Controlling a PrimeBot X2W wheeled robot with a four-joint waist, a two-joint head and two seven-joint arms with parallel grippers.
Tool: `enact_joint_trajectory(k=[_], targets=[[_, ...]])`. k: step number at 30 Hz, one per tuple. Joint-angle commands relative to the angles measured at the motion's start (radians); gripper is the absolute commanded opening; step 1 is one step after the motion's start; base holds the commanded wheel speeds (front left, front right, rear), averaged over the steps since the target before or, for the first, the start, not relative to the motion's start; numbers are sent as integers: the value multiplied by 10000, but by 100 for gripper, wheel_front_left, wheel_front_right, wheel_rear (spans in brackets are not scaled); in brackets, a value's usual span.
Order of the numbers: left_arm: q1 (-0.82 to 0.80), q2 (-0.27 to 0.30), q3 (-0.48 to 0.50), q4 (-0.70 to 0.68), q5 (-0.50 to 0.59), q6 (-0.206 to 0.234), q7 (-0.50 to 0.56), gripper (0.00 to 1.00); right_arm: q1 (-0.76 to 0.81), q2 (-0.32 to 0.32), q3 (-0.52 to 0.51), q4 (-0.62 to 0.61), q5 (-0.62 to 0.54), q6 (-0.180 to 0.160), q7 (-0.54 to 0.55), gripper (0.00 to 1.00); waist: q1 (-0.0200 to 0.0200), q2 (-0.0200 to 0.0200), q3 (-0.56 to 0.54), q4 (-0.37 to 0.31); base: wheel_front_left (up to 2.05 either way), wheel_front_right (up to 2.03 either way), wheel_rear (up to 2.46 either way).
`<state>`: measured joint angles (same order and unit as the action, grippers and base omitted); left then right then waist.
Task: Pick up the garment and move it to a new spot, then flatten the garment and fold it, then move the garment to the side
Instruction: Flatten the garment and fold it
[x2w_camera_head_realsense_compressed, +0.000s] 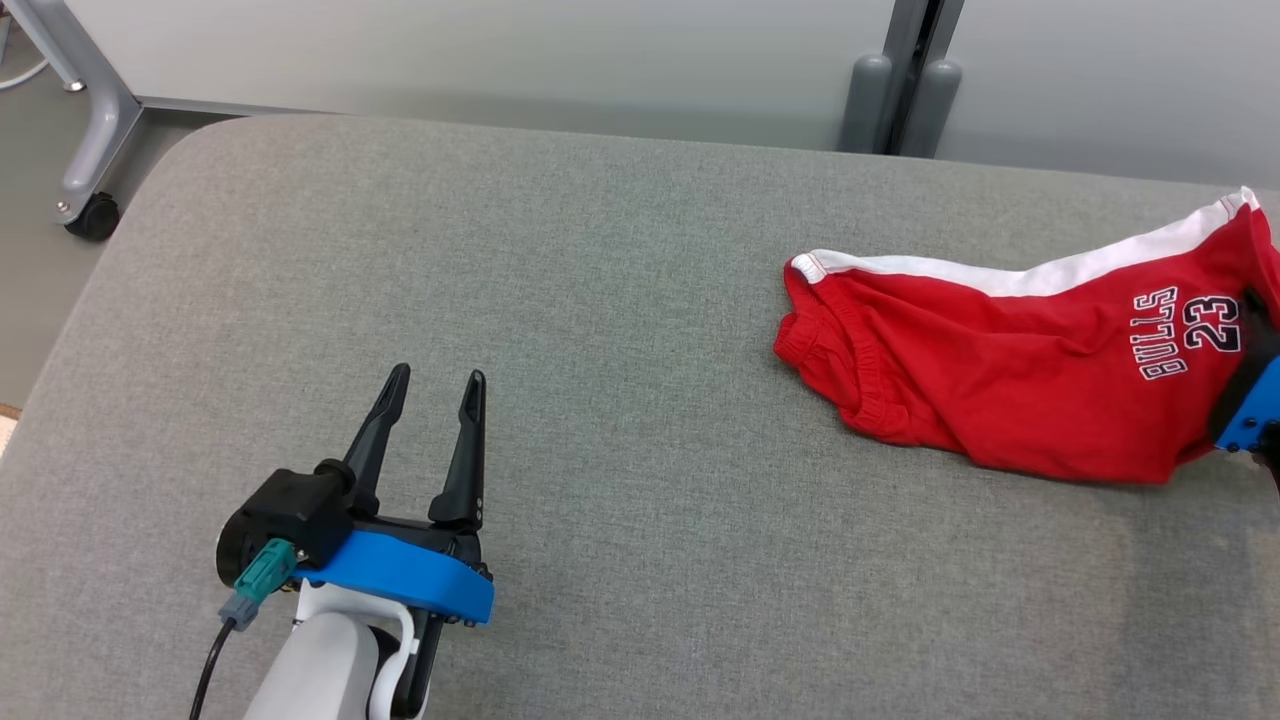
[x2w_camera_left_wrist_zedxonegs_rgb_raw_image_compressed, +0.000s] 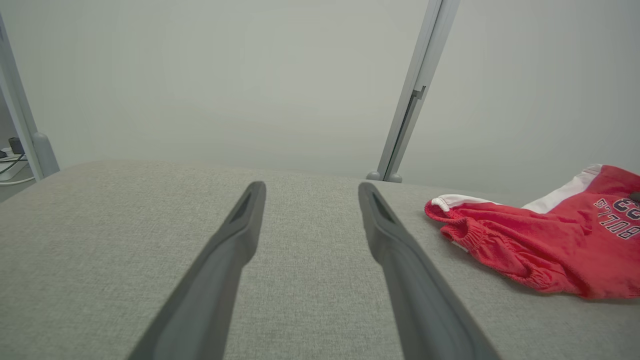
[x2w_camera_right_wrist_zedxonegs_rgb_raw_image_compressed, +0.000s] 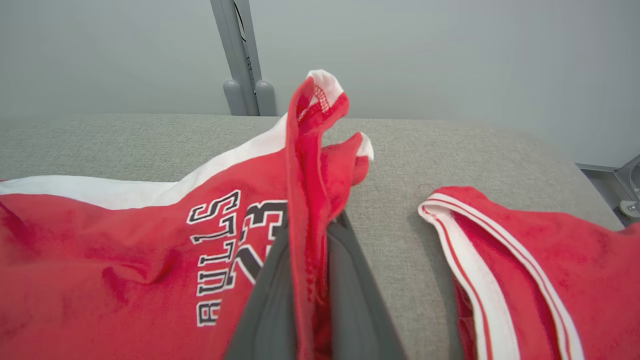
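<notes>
Garment (x2w_camera_head_realsense_compressed: 1020, 380): red shorts with a white side stripe and "BULLS 23" printed in dark, white-edged letters. Elastic waistband is bunched, cloth rumpled. It lies on the grey upholstered surface (x2w_camera_head_realsense_compressed: 600, 300), far right side in head view, near the back edge.

Right gripper (x2w_camera_right_wrist_zedxonegs_rgb_raw_image_compressed: 312, 250): jaws together, clamped on a raised fold of the red fabric at the hem. The fold stands up between the two dark fingers (x2w_camera_right_wrist_zedxonegs_rgb_raw_image_compressed: 270, 300), white-edged corner on top. Another red section with white stripes lies just right of the fingers in the wrist view; can't tell where it joins.

Left gripper (x2w_camera_head_realsense_compressed: 438, 375): jaws wide apart, holding nothing, over bare grey surface, well apart from the shorts.
</notes>
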<state>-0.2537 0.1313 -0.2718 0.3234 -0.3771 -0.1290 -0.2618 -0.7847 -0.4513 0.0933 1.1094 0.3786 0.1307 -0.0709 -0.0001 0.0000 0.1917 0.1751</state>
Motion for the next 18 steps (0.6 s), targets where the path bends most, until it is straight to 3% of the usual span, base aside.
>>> enact_joint_trajectory(k=[1, 18], targets=[[80, 71, -16, 13, -11, -21, -39, 100, -73, 23, -34, 7, -123, 1, -38, 0, 1, 0, -27, -11, 0, 0, 0], [-324, 83, -645, 227, -272, -20, -39, 100, -1111, 2546, 786, -795, -2059, 1, 1530, 0, 1, 0, 36, 584, 0, 0, 0]])
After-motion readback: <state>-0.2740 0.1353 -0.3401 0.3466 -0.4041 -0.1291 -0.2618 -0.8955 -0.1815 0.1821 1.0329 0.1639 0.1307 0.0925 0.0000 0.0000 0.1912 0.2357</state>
